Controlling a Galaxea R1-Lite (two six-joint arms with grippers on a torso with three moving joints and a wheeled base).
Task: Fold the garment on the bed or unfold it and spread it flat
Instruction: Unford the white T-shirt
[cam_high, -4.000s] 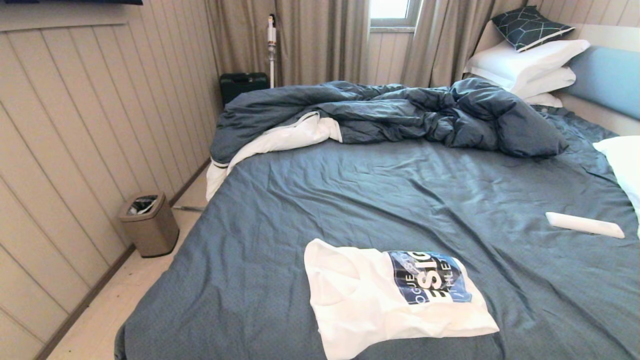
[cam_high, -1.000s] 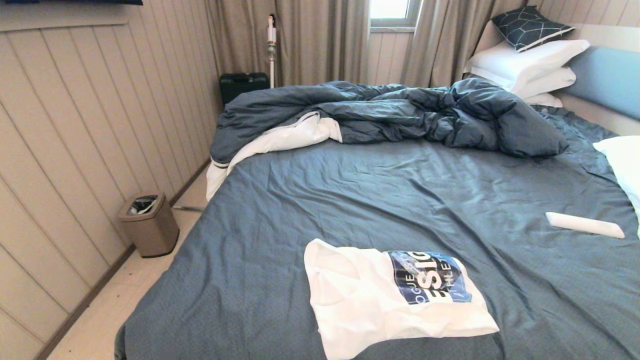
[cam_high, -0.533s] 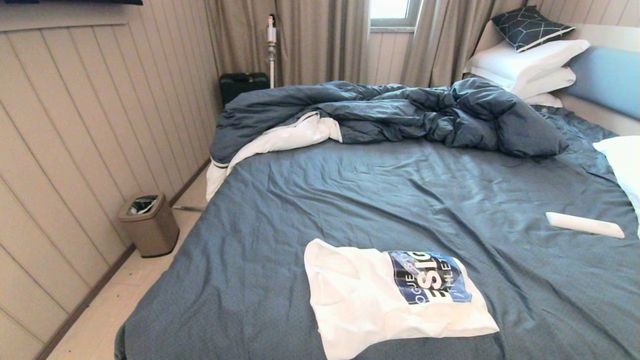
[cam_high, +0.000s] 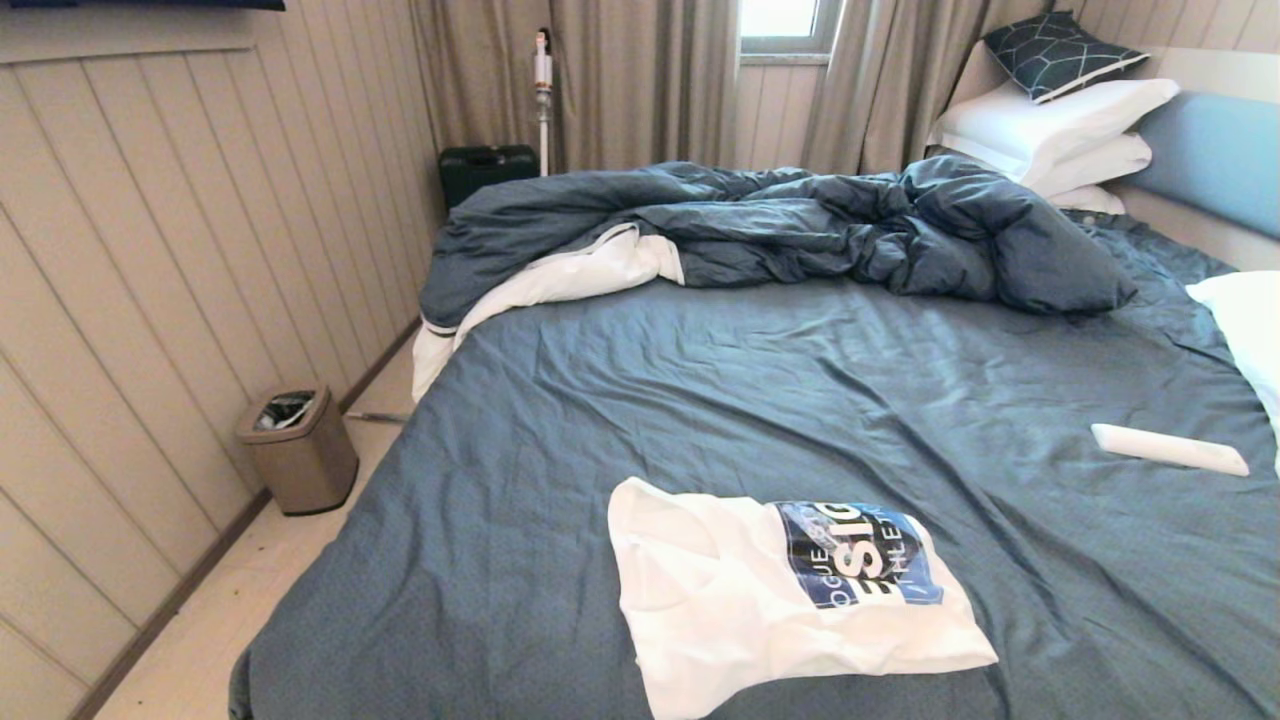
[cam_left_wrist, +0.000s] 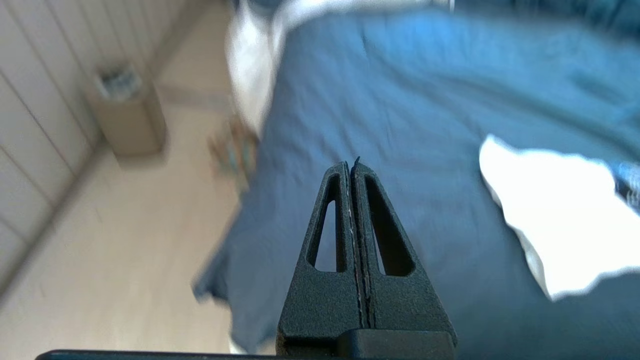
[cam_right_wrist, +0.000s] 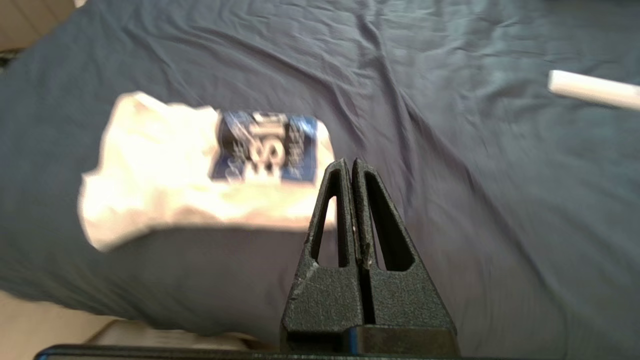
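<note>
The garment (cam_high: 770, 590) lies on the bed (cam_high: 700, 400), near its front edge. Behind the garment lies the duvet (cam_high: 780, 230); to the garment's right, well apart, a remote (cam_high: 1168, 449).

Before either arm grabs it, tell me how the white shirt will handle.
Probably floppy: the white shirt lies folded with soft wrinkles on the bed. Likely light, since the cloth looks thin. A pinch at one edge may well undo the fold.
</note>
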